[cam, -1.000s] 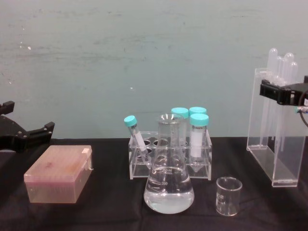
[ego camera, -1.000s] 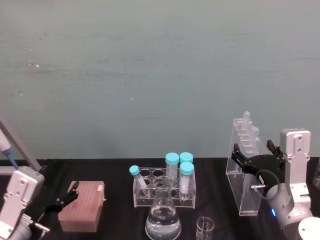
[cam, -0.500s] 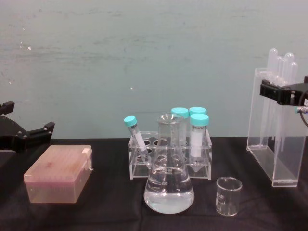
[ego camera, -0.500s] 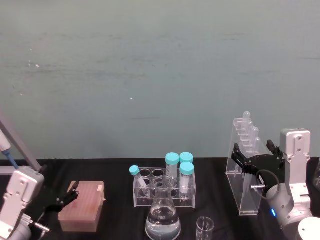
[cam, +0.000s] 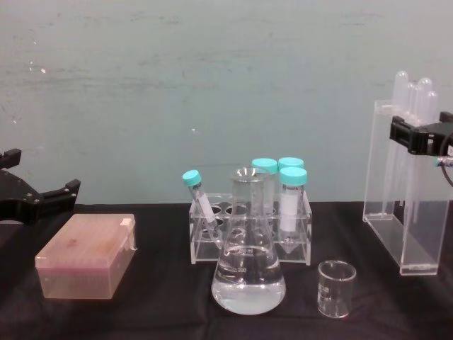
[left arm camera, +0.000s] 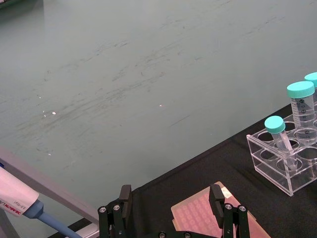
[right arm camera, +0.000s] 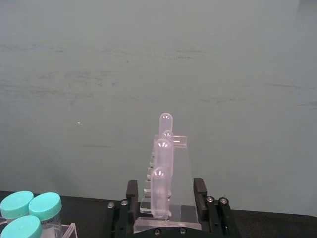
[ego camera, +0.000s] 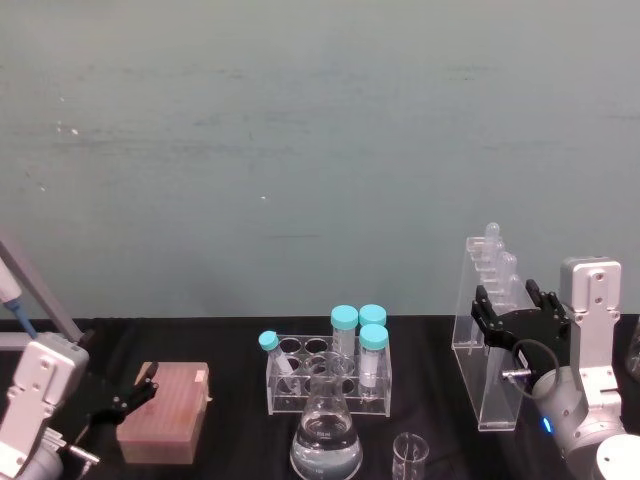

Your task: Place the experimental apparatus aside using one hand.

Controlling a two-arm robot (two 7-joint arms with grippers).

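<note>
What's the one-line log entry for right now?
right gripper: open, straddling acrylic stand | stand: upright on table, robot's right | left gripper: open, idle by pink box | flask, beaker: free-standing at front

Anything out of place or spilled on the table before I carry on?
One teal-capped tube leans tilted at the left end of the rack; the other three stand upright. No spill shows around the conical flask or beaker. Right gripper is at the acrylic stand.
</note>
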